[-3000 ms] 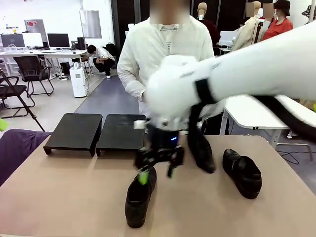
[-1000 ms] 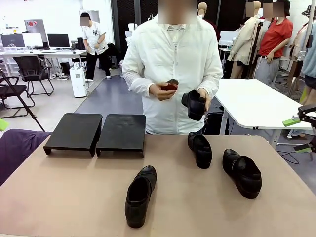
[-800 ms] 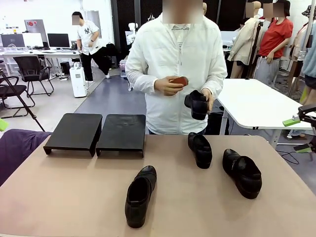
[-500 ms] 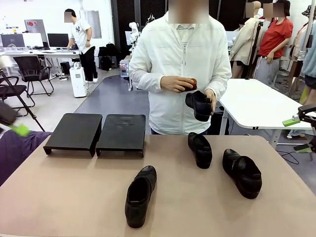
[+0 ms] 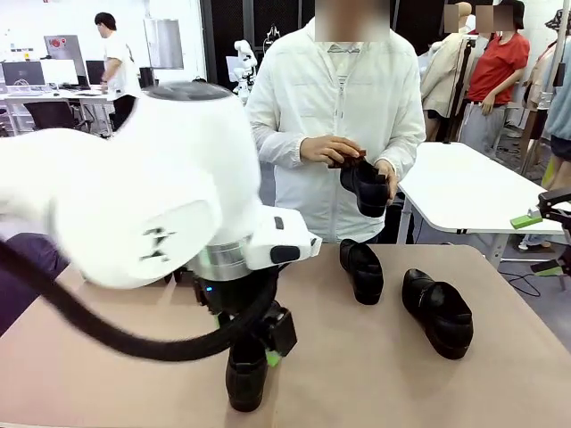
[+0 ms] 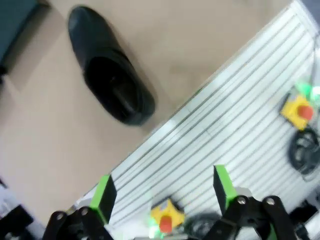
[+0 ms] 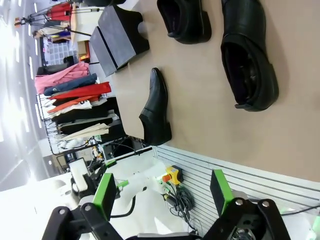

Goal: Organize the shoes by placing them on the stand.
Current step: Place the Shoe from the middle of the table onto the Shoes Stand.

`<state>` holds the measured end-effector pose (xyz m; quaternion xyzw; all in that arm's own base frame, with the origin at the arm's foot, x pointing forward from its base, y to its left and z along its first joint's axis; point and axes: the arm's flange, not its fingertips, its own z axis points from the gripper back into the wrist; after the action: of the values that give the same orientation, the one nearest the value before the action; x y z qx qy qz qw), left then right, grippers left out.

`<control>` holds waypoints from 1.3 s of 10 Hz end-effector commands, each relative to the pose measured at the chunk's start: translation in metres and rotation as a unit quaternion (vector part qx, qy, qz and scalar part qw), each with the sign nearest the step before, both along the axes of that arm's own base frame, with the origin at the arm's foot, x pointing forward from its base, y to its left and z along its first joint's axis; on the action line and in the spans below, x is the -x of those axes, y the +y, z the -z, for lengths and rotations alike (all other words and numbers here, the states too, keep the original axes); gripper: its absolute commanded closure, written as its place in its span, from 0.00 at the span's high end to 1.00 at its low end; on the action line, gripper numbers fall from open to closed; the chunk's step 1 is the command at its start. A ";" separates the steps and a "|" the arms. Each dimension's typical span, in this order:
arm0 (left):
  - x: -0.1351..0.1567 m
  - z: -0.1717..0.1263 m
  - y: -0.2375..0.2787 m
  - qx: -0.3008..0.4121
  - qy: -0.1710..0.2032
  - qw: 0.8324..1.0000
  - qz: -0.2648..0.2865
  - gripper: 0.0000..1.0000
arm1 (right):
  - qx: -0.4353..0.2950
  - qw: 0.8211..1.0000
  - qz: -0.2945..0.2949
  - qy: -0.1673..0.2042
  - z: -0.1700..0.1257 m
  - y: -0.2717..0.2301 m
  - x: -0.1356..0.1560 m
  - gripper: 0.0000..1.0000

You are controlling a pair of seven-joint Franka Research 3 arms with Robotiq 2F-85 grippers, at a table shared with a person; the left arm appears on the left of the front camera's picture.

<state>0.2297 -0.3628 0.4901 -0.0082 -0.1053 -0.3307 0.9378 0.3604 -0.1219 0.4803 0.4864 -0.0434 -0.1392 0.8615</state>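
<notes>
The left gripper (image 6: 162,190) is hanging with its fingers wide apart, gripping nothing, over the near edge of the table (image 6: 190,45), close to the nearest shoe (image 6: 111,80). The right gripper (image 7: 162,192) is gaping too, also empty. A second shoe (image 5: 361,270) and a third shoe (image 5: 437,312) are lying on the table's right; the person (image 5: 335,98) is holding a fourth shoe (image 5: 368,187). The stand (image 7: 117,37) is sitting at the far side, apart from them.
</notes>
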 end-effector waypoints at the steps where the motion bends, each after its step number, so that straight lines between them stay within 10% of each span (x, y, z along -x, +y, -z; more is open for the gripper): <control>1: 0.025 -0.019 0.017 -0.002 -0.013 1.000 0.018 1.00 | 0.002 1.000 0.000 0.005 -0.004 -0.002 -0.001 1.00; 4: -0.001 -0.003 -0.001 -0.001 0.002 1.000 0.013 1.00 | 0.002 1.000 0.000 0.005 -0.004 -0.002 -0.001 1.00; 6: -0.045 0.033 -0.027 0.053 0.035 0.982 -0.178 1.00 | 0.002 1.000 0.000 0.005 -0.004 -0.002 -0.001 1.00; 13: -0.089 0.114 -0.039 0.046 0.040 0.967 -0.249 1.00 | 0.002 1.000 0.000 0.005 -0.004 -0.002 -0.001 1.00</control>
<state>0.3166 -0.3962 0.3804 -0.0580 -0.0886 -0.0888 0.9904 0.3608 -0.1227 0.4810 0.4860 -0.0442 -0.1395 0.8616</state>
